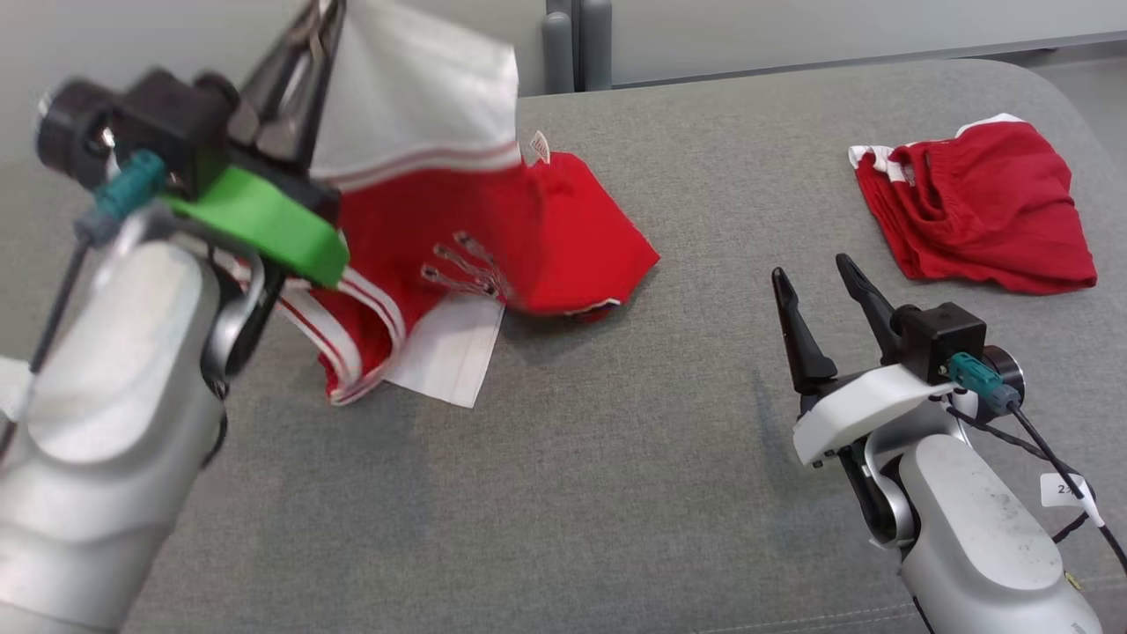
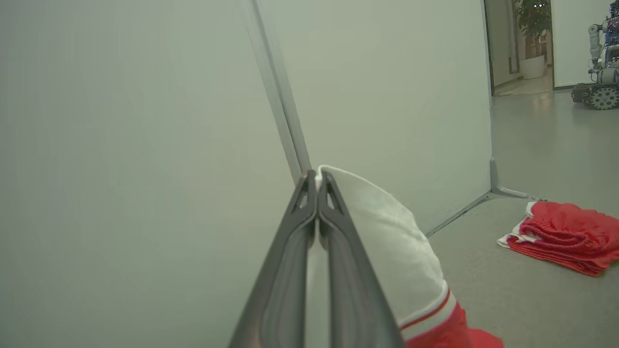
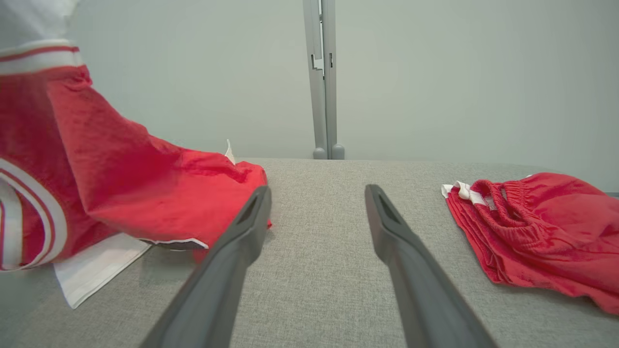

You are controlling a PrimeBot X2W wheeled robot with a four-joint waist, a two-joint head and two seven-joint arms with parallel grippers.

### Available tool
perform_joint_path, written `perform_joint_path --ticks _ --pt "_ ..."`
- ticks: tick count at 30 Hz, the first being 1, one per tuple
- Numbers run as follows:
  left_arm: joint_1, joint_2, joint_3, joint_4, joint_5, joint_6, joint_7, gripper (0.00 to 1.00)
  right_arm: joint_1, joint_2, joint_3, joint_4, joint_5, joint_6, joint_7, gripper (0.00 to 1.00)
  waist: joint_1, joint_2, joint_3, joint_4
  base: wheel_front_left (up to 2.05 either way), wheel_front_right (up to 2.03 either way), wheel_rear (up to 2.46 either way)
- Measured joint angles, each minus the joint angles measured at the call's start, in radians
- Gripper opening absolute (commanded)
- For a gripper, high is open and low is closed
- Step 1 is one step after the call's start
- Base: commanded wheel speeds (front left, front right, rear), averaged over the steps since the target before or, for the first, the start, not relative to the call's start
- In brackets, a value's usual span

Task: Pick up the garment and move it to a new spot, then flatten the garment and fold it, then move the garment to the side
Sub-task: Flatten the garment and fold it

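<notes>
Garment (image 1: 528, 229) white edge clenched in left pincer (image 2: 316, 177), raised at tabletop (image 1: 616, 493) far-left; right pincer (image 1: 812, 269) released over bare middle; shorts (image 1: 977, 211) far-right corner.

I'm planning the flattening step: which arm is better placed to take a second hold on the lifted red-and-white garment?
Likely the right: the right pincer is open and near the red edge of the garment on the table; the left pincer is shut on its white part.
</notes>
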Motion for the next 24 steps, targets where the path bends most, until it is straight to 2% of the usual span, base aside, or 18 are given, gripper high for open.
perform_joint_path --ticks 5,9,15,20,24 --pt "0.237 -0.005 0.011 0.0 -0.081 0.001 0.0 0.0 0.007 -0.002 -0.005 0.0 0.007 -0.002 0.0 1.0 0.0 0.0 -0.005 0.03 0.0 0.0 0.0" --pt "0.337 -0.001 0.069 -0.04 -0.103 0.037 0.001 0.0 0.026 -0.007 -0.01 0.004 0.007 -0.007 0.0 1.0 0.0 0.0 -0.011 0.051 0.0 0.0 0.0" --pt "0.475 0.003 0.076 -0.131 -0.114 0.037 0.001 0.0 0.027 -0.004 -0.003 0.007 0.007 -0.006 0.0 1.0 0.0 0.0 -0.028 0.072 0.0 0.0 0.0" --pt "0.605 0.018 0.143 -0.141 -0.119 0.089 0.001 0.0 0.044 -0.013 -0.009 0.013 0.01 -0.006 0.0 1.0 0.0 0.0 -0.033 0.086 0.0 0.0 0.0" --pt "0.667 0.037 0.201 -0.155 -0.127 0.103 0.002 0.0 0.03 -0.032 -0.004 0.016 0.015 0.012 0.002 1.0 0.0 0.0 -0.029 0.101 0.0 0.0 0.0"
